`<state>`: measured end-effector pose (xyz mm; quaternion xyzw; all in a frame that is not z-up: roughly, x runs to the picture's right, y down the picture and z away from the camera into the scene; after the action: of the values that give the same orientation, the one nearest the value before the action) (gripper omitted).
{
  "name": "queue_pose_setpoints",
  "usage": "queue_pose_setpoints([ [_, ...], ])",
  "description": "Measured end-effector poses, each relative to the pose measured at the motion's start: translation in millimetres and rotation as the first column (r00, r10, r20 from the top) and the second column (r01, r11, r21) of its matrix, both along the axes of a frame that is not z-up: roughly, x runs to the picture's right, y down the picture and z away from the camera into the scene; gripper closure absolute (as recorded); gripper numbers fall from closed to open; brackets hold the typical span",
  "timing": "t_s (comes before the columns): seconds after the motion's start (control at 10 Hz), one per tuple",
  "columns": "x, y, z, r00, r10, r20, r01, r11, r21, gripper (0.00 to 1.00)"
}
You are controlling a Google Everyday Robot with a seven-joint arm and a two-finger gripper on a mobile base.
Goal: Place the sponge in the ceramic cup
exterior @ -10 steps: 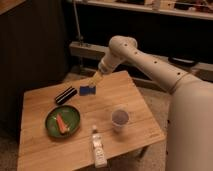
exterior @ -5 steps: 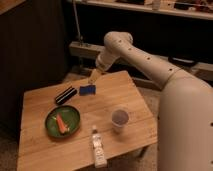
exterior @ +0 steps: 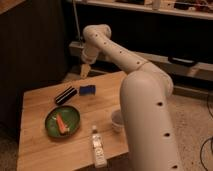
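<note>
The deep blue sponge [exterior: 87, 90] lies flat on the far part of the wooden table [exterior: 40, 147]. My gripper [exterior: 85, 71] hangs high above and behind it, near the table's far edge, with a gap between them. The pale ceramic cup [exterior: 116, 120] stands near the table's right edge. My white arm [exterior: 145, 105] bulks in front and hides the cup's right side. The sponge and the cup are about a third of the table's width apart.
A black ribbed bar [exterior: 65, 96] lies just left of the sponge. A green plate [exterior: 62, 121] with an orange item on it sits left of the cup. A clear bottle [exterior: 97, 148] lies near the front edge. Dark cabinets stand behind the table.
The gripper has drifted slightly left above the sponge. The arm's thick body has swung closer to the camera and now covers the table's right side and part of the cup. The sponge has not moved.
</note>
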<state>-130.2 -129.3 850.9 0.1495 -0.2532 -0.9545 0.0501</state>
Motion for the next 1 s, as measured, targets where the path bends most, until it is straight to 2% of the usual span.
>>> queue_pose_setpoints([
  [0.1,-14,6,4.6,0.997,-0.070,-0.021,0.070,0.9975,-0.001,0.20],
  [0.2,-9,10,7.7,0.994,-0.094,-0.048,0.093,0.9956,-0.005,0.20],
  [0.7,-17,40,23.2,0.977,-0.161,-0.140,0.155,0.9867,-0.047,0.20],
  [1.0,-35,54,35.8,0.964,-0.203,-0.173,0.196,0.9790,-0.054,0.20],
])
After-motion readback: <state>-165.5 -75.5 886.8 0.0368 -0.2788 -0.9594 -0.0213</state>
